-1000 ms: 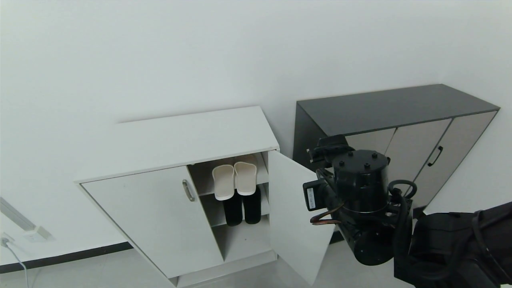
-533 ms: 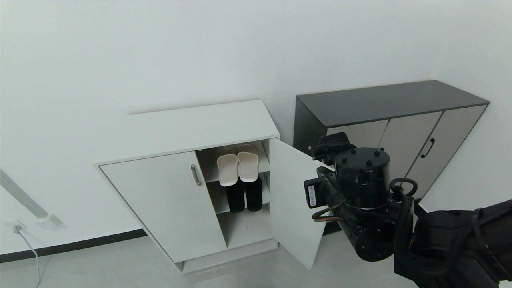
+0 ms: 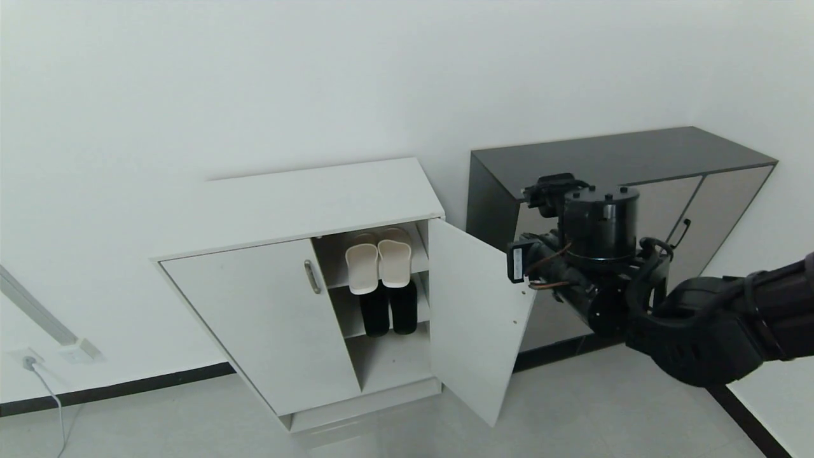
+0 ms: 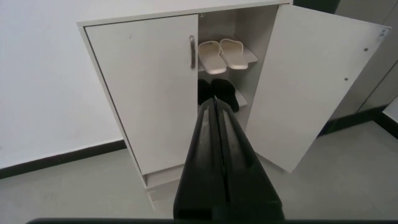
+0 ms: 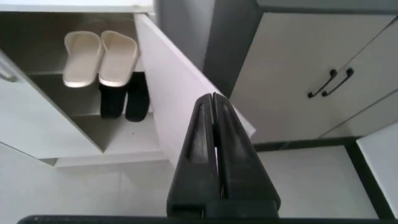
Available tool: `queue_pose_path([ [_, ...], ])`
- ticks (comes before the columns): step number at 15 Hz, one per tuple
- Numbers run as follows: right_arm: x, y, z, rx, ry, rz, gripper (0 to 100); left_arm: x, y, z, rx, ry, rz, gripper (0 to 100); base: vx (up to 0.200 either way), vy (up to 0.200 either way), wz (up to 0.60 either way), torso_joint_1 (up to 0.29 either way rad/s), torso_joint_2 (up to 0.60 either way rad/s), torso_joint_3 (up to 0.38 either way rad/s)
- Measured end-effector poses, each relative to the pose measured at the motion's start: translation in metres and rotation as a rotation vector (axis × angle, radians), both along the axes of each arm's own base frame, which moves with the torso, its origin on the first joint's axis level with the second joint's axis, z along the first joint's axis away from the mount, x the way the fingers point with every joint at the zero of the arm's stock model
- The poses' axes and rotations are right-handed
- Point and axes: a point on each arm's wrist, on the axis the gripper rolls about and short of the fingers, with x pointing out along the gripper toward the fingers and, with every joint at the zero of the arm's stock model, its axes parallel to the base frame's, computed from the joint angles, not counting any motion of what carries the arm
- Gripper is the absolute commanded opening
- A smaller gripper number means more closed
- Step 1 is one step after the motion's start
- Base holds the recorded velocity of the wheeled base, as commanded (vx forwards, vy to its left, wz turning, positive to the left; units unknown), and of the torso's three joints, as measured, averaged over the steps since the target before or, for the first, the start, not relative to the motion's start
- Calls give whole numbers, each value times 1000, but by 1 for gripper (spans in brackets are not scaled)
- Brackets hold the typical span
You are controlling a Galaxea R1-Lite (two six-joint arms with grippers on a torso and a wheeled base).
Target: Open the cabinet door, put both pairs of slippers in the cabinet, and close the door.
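The white cabinet (image 3: 305,203) stands against the wall with its right door (image 3: 474,318) swung open and its left door (image 3: 267,324) closed. A white pair of slippers (image 3: 378,267) lies on the upper shelf, and a black pair (image 3: 389,308) sits on the shelf below. My right arm (image 3: 598,254) hangs just right of the open door's outer edge. The right gripper (image 5: 214,96) is shut with nothing in it, beside the door (image 5: 180,99). My left gripper (image 4: 216,99) is shut and holds nothing, in front of the cabinet and facing the black slippers (image 4: 224,93).
A dark cabinet (image 3: 610,159) with grey doors stands to the right of the white one, behind my right arm. A wall socket with a cable (image 3: 28,362) is low at the left. Grey floor (image 3: 572,407) lies in front of both cabinets.
The head camera shifted early on. Since half a second ago my right arm has risen and moved right, away from the open door. The door and slippers stayed put.
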Motion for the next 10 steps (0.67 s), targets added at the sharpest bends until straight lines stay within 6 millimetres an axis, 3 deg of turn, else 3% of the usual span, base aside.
queue_pose_path([
  [6,45,-24,0,75,137,-6,0,0,0,0,0,0,0,0,0,0,0,0,0,0],
  [10,67,-38,-14,85,178,-32,0,0,0,0,0,0,0,0,0,0,0,0,0,0],
])
